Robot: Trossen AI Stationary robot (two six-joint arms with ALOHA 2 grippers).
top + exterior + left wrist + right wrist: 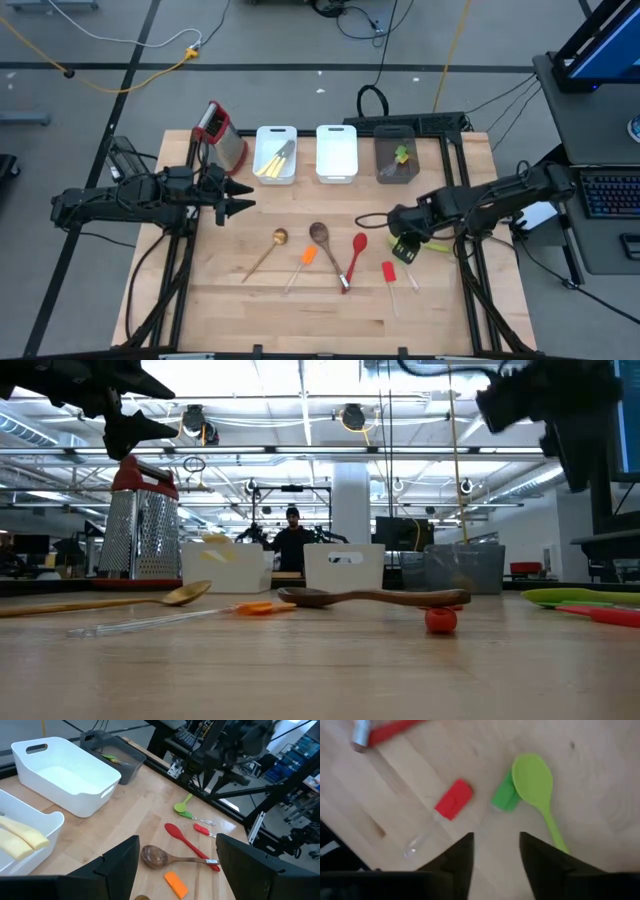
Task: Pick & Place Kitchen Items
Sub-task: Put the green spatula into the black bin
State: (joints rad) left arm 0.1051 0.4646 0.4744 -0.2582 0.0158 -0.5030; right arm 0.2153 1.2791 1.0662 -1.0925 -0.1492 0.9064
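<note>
Fingers of the right gripper (495,865) hang parted above the lime-green spoon (534,780) and green spatula (504,795); both look light, stiff, best pinched mid-handle. Left gripper (177,865) waits spread.

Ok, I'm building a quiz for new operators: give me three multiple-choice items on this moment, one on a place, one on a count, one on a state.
1. Where does the box grater stand?
A. left of the bins
B. inside the grey bin
C. at the table's front edge

2. How many rectangular bins are lined up?
A. one
B. three
C. five

3. The right end effector is:
A. gripping the wooden spoon
B. open and empty above the lime-green spoon
C. inside a white bin

Answers: 1 A, the high view shows it beside the leftmost white bin; 2 B, two white, one grey bin; 3 B, its fingers are apart, holding nothing.
</note>
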